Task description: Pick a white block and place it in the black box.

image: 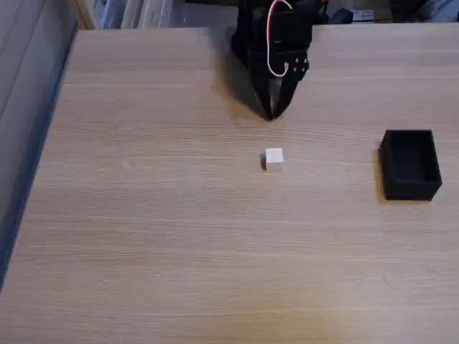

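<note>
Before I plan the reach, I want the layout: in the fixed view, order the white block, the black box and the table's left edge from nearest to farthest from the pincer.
From the pincer:
1. White block, just below the tips.
2. Black box, off to the right.
3. Table's left edge, far left.

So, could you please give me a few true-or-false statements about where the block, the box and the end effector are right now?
1. The white block sits on the table, outside the black box. True.
2. The end effector is holding the block. False: its tips are apart from the block, nearer the table's far edge.
3. The box is to the right of the block in the fixed view. True.
4. The box lies on its side. False: it stands upright, opening upward.
</note>
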`<action>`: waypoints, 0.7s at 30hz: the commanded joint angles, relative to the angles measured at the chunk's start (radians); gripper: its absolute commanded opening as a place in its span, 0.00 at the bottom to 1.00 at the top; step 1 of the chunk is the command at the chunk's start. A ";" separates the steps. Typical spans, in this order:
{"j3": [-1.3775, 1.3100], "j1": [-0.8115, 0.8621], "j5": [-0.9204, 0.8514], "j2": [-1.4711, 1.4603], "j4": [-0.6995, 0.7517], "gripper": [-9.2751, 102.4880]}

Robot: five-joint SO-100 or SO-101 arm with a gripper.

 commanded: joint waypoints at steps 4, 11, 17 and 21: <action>-0.138 -0.002 -0.002 -0.215 -0.120 0.08; -0.344 -0.015 0.072 -0.572 -0.202 0.08; -0.449 0.008 0.097 -0.764 -0.265 0.09; -0.474 0.032 0.101 -0.827 -0.302 0.16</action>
